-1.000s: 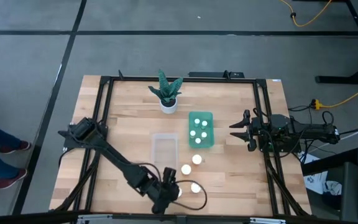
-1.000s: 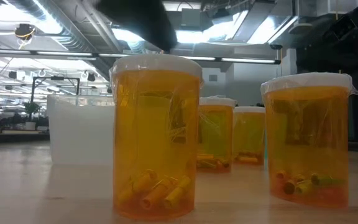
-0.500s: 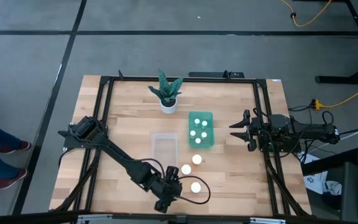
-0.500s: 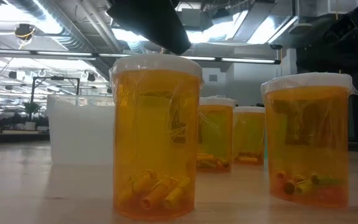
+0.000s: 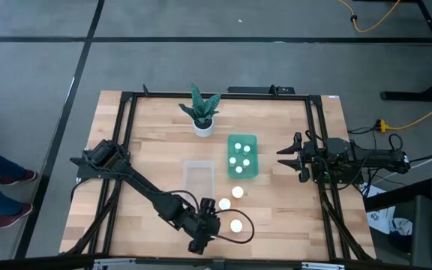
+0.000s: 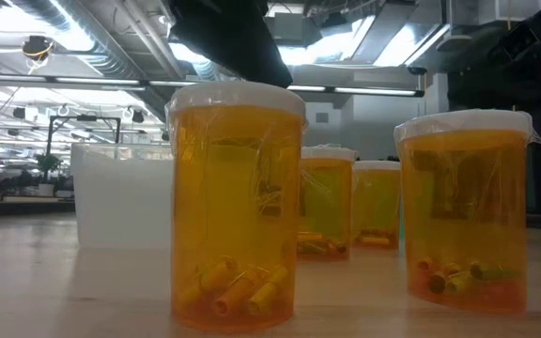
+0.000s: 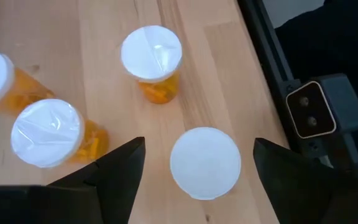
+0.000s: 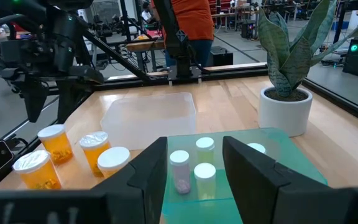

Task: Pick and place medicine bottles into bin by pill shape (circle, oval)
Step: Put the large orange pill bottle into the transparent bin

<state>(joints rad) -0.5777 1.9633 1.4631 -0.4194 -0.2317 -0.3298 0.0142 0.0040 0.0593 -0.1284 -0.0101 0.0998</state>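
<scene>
Several orange medicine bottles with white caps stand upright on the wooden table near its front edge. My left gripper (image 5: 207, 229) is open and hangs above the nearest bottle (image 7: 205, 163), one finger on either side of its cap without touching it. In the low view this bottle (image 6: 238, 202) stands under the dark gripper (image 6: 228, 38). Three more bottles stand close by (image 5: 223, 204) (image 5: 237, 192) (image 5: 236, 225). Small white bottles (image 8: 179, 158) stand in the green bin (image 5: 252, 166). My right gripper (image 5: 285, 157) is open and empty to the right of the green bin.
A clear plastic bin (image 5: 199, 180) stands left of the green bin. A potted plant (image 5: 201, 112) stands at the back. A black frame (image 5: 317, 142) runs round the table. A small camera (image 7: 319, 115) sits at the near edge. A person (image 8: 188, 25) stands beyond the table.
My left gripper has gone a little toward the table's right edge and now hangs over the nearest bottle. The bottles have kept still.
</scene>
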